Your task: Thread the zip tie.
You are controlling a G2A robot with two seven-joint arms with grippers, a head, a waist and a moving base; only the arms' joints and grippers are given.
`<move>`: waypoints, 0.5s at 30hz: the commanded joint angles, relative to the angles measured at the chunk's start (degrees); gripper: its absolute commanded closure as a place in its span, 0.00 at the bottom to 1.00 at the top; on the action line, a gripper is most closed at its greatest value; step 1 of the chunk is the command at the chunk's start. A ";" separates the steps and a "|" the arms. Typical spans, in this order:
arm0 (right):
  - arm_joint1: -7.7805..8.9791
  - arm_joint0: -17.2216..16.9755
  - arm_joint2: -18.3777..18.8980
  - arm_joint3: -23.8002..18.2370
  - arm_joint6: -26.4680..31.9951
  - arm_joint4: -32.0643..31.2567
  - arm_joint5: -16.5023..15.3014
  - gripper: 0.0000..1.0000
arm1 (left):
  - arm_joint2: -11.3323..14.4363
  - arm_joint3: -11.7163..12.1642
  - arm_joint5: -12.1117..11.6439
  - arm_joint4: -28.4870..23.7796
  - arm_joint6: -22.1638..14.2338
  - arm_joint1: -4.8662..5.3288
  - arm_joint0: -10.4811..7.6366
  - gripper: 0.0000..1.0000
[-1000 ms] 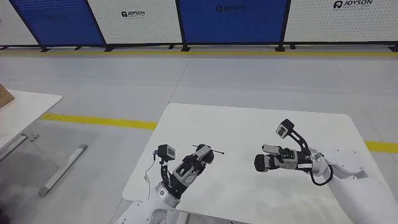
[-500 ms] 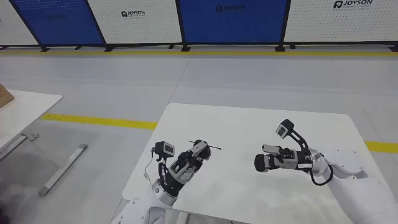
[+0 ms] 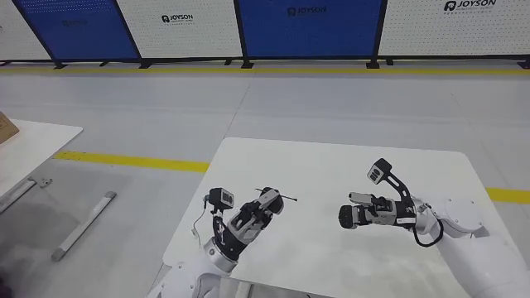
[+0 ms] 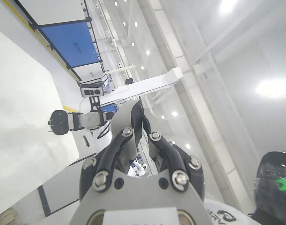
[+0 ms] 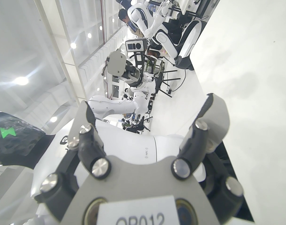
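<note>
- Looking down from the top camera, I find the left gripper (image 3: 271, 202) above the near left part of the white, round-cornered table (image 3: 331, 161).
- Its fingers (image 4: 124, 120) are pressed together in my left wrist camera, pinching the thin black plastic zip tie (image 3: 280, 194).
- The zip tie sits crosswise in the fingertips, with a thin end poking out on each side. The longer end points toward the other arm.
- The right gripper (image 3: 343, 215) hangs over the table to the right of centre. It is turned toward the left gripper and well apart from it.
- In my right wrist camera its two fingers (image 5: 215, 111) are spread wide, and the left gripper faces them from farther off.
- I cannot tell from any camera which end of the zip tie carries the head.
- Beyond the table, a yellow floor line (image 3: 124, 161) runs across the grey floor. Farther back stands a row of blue and white perforated panels (image 3: 306, 8).
</note>
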 commanded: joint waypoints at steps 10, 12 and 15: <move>0.00 0.00 0.00 0.00 0.00 0.00 0.00 0.00 | 6.01 7.48 10.22 12.85 4.15 -0.36 -5.44 1.00; 0.00 0.00 0.00 0.00 0.00 0.00 0.00 0.00 | 7.15 8.72 11.12 15.01 4.95 -0.45 -6.20 1.00; 0.00 0.00 0.00 0.00 0.00 0.00 0.00 0.00 | 8.54 9.48 11.19 15.80 6.52 -0.67 -6.67 1.00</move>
